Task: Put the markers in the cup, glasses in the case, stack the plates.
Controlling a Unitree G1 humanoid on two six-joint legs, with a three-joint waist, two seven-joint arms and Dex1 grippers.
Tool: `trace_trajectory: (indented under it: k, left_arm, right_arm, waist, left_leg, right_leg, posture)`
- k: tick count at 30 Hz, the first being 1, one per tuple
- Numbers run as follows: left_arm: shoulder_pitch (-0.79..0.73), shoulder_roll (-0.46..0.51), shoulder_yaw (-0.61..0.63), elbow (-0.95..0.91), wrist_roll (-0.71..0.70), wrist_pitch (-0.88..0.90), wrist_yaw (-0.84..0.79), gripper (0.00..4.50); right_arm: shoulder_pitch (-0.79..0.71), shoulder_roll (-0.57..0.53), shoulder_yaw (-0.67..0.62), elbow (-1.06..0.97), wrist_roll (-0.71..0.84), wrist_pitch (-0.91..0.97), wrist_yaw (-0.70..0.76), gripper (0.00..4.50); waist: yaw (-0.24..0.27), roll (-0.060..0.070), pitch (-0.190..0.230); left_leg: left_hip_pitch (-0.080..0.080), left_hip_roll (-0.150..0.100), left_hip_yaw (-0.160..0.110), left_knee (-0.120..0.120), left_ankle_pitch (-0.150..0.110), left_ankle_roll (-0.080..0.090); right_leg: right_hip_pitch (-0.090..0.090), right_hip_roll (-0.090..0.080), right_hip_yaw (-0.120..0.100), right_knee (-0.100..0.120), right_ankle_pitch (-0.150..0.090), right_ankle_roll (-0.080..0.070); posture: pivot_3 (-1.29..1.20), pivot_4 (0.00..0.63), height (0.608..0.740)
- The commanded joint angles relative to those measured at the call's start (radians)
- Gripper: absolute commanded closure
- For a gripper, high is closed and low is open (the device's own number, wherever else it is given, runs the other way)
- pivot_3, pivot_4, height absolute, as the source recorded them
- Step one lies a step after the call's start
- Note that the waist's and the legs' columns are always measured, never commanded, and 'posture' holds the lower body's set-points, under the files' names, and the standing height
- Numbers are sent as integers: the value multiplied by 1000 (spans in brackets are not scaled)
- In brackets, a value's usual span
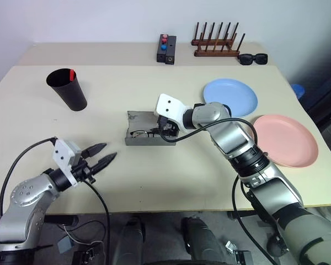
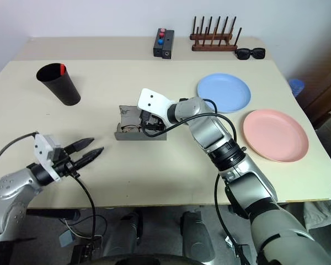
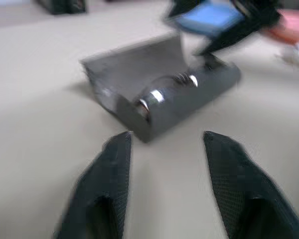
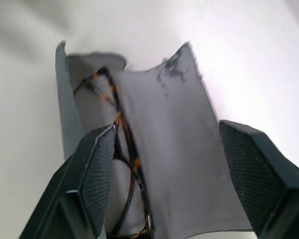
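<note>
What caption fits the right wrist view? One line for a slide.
Open right gripper over the open grey case, the glasses lying inside.

Both arms were silver-grey metal w/ black joints; white wrist housings; black textured fingers [image 4: 97, 172]; loose black cables along each forearm.

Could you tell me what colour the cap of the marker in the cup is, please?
Red: the marker cap pokes above the black cup rim, clearest in the left eye view.
</note>
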Motion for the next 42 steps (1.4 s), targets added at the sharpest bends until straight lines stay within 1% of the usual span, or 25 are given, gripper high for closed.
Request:
trace_trajectory:
  k: [1, 2, 3, 6, 9, 13, 16, 18, 21, 24, 28, 30, 32, 38, 42]
  left_arm:
    - [-116, 5, 36, 6, -77, 94, 64, 4009]
    - [-170, 6, 20, 22, -76, 113, 73, 4447]
    - [-231, 6, 1, 47, -71, 138, 87, 4447]
    - [-446, 2, -91, 215, 36, 186, 148, 4447]
    - [-612, -12, -153, 388, 101, 215, 161, 4447]
    - [-819, -61, -202, 609, 134, 255, 129, 4447]
    - [-958, -80, -279, 811, 216, 290, 99, 4447]
    - [-1022, -91, -320, 914, 261, 288, 64, 4447]
    - [-1113, -124, -348, 1055, 292, 293, -9, 4447]
    - [-1155, -145, -378, 1149, 341, 267, -66, 4447]
    - [-1189, -170, -398, 1250, 406, 209, -86, 4447]
    - [-1203, -178, -404, 1280, 427, 194, -108, 4447]
    - [-1209, -183, -414, 1290, 445, 190, -147, 4447]
    - [-1176, -164, -441, 1244, 488, 169, -261, 4447]
    - [-1152, -145, -428, 1189, 483, 191, -306, 4447]
  right_arm:
    - [31, -41, -63, -133, 37, -6, 21, 968]
    - [56, -63, -71, -169, 45, -17, 36, 968]
    - [82, -86, -76, -206, 53, -27, 50, 968]
    - [160, -148, -94, -313, 86, -34, 89, 968]
    - [207, -177, -104, -379, 108, -24, 103, 968]
    - [251, -197, -111, -432, 121, 0, 94, 968]
    - [279, -208, -116, -471, 133, 27, 86, 968]
    - [297, -216, -125, -501, 144, 50, 83, 968]
    - [346, -243, -156, -555, 167, 85, 75, 968]
    - [411, -238, -225, -576, 193, 106, 25, 968]
    - [511, -234, -350, -590, 274, 127, -7, 968]
    - [550, -222, -415, -589, 322, 144, -27, 968]
    - [576, -219, -453, -582, 349, 145, -41, 968]
    - [596, -204, -497, -583, 416, 161, -91, 968]
    - [596, -208, -480, -564, 425, 144, -109, 968]
  waist:
    - [-3, 0, 0]
    - [0, 0, 0]
    - [0, -1, -1]
    - [12, -1, 0]
    - [9, 0, 0]
    - [6, 0, 0]
    - [6, -1, 0]
    - [3, 0, 0]
    - [1, -1, 0]
    - [-1, -1, 0]
    - [-2, -1, 0]
    - [-4, -1, 0]
    - [-4, -1, 0]
    - [-5, -1, 0]
    - [-5, -1, 0]
  left_leg:
    - [0, 0, 0, 0, 0, 0]
    - [0, 0, 0, 0, 0, 0]
    - [0, 0, 0, 0, 0, 0]
    - [0, 0, -1, 1, 0, 0]
    - [1, 0, -1, 1, 1, 0]
    - [1, 0, -2, 1, 1, 0]
    - [0, 0, -2, 1, 1, 0]
    - [0, -1, -2, 1, 1, 0]
    - [0, 0, -2, 1, 1, 0]
    - [0, -1, -2, 0, 1, 0]
    - [0, -1, -2, 0, 1, 0]
    - [0, -1, -2, 0, 1, 0]
    - [0, -1, -2, 0, 1, 0]
    - [0, -1, -2, 0, 1, 0]
    - [0, 0, -3, 0, 1, 0]
  right_leg:
    - [0, 0, 0, 0, 1, 2]
    - [1, 0, 0, 0, 2, 4]
    - [1, 0, 0, 0, 2, 4]
    - [2, 1, 0, 0, 3, 6]
    - [2, 1, 0, 0, 3, 6]
    - [2, 2, 0, 0, 3, 7]
    - [2, 2, 0, 1, 3, 8]
    - [2, 2, 0, 0, 3, 8]
    - [2, 2, 0, 0, 3, 9]
    - [2, 2, 0, 0, 3, 9]
    - [2, 2, 0, 1, 3, 9]
    - [2, 2, 0, 1, 3, 9]
    - [2, 2, 0, 1, 3, 9]
    - [2, 2, 0, 1, 2, 9]
    - [2, 2, 0, 1, 2, 10]
  posture:
    - [0, 150, 740]
    - [0, 150, 740]
    - [0, 150, 740]
    - [0, 150, 740]
    - [0, 150, 740]
    - [0, 150, 740]
    - [0, 150, 740]
    - [0, 150, 740]
    - [0, 150, 740]
    - [0, 150, 740]
    - [0, 150, 740]
    - [0, 150, 740]
    - [0, 150, 740]
    - [0, 150, 740]
    - [0, 150, 740]
